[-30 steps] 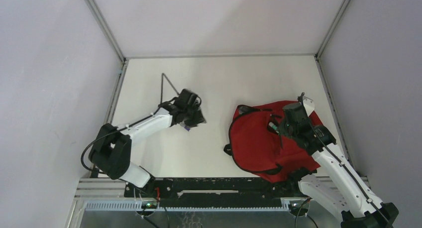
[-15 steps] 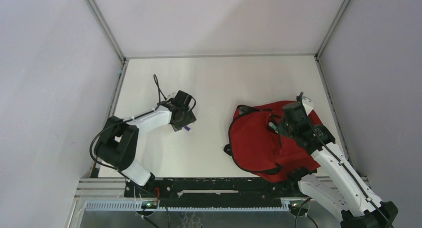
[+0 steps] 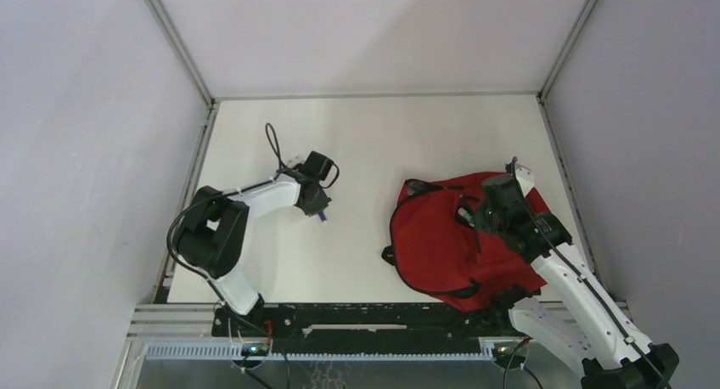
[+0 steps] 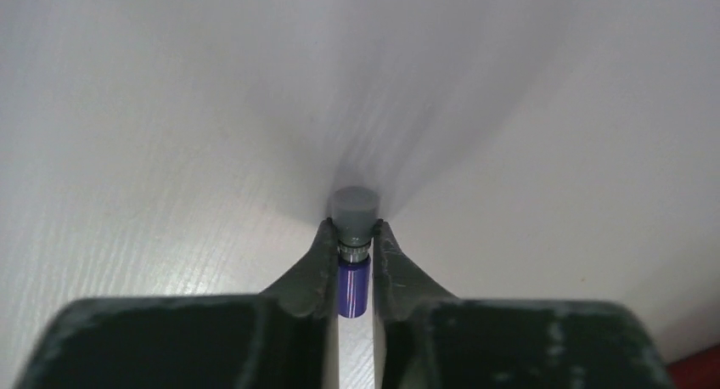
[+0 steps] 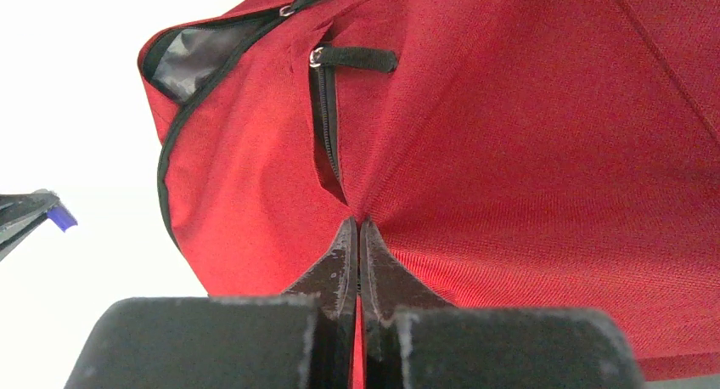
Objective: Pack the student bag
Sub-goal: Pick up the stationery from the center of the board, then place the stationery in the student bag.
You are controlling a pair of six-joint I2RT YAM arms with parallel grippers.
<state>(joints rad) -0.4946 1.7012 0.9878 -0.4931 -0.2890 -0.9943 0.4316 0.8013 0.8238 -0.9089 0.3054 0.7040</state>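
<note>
Now left jaws clamp a purple pen [image 4: 353,280], right jaws the student bag [image 5: 526,168].

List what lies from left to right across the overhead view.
Left arm's black elbow joint → left gripper, fingers on a purple marker → student bag. The right gripper overlaps the bag, so omitted.

Ahead of the right gripper [image 5: 357,228], the student bag [image 5: 526,151] is matt red woven cloth with black zip trim. In the left gripper [image 4: 354,230], a glossy purple plastic pen [image 4: 354,287] with matt grey cap; beneath it, smooth matt white bench [image 4: 170,109].
</note>
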